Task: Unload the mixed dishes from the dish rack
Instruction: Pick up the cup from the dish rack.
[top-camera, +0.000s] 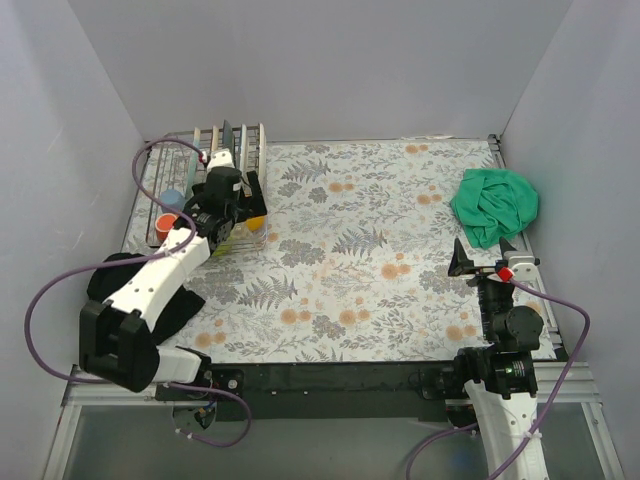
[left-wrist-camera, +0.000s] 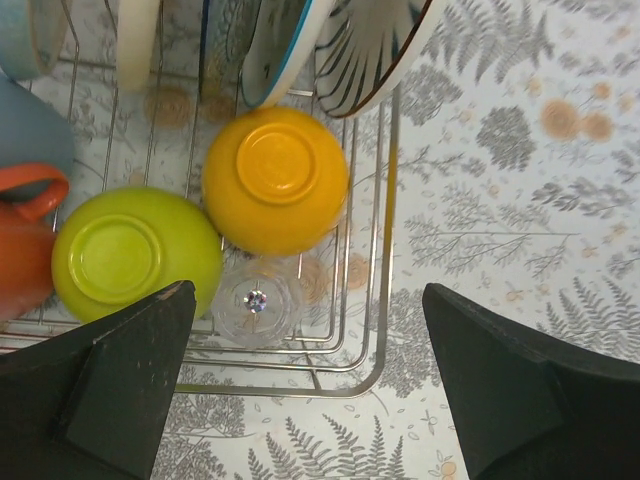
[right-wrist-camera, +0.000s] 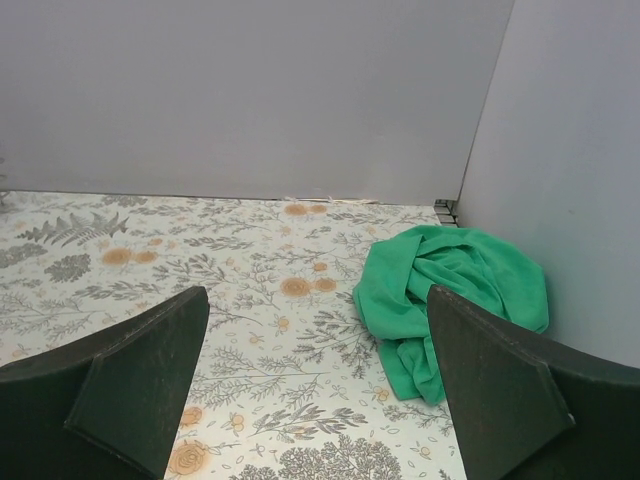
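The silver wire dish rack (top-camera: 180, 165) stands at the table's far left. Inside it, upside down, are an orange-yellow bowl (left-wrist-camera: 277, 178), a lime-green bowl (left-wrist-camera: 130, 252) and a small clear glass (left-wrist-camera: 257, 301). An orange mug (left-wrist-camera: 25, 240) and a light-blue cup (left-wrist-camera: 30, 120) sit at the rack's left. Upright plates fill the back slots, among them a dark-and-white striped plate (left-wrist-camera: 375, 50). My left gripper (left-wrist-camera: 308, 300) hangs open above the rack's near right corner, holding nothing. My right gripper (right-wrist-camera: 318, 300) is open over bare table, far from the rack.
A crumpled green cloth (top-camera: 494, 205) lies at the far right, ahead of the right gripper. A black cloth (top-camera: 170, 300) lies under the left arm. Grey walls close in the table on three sides.
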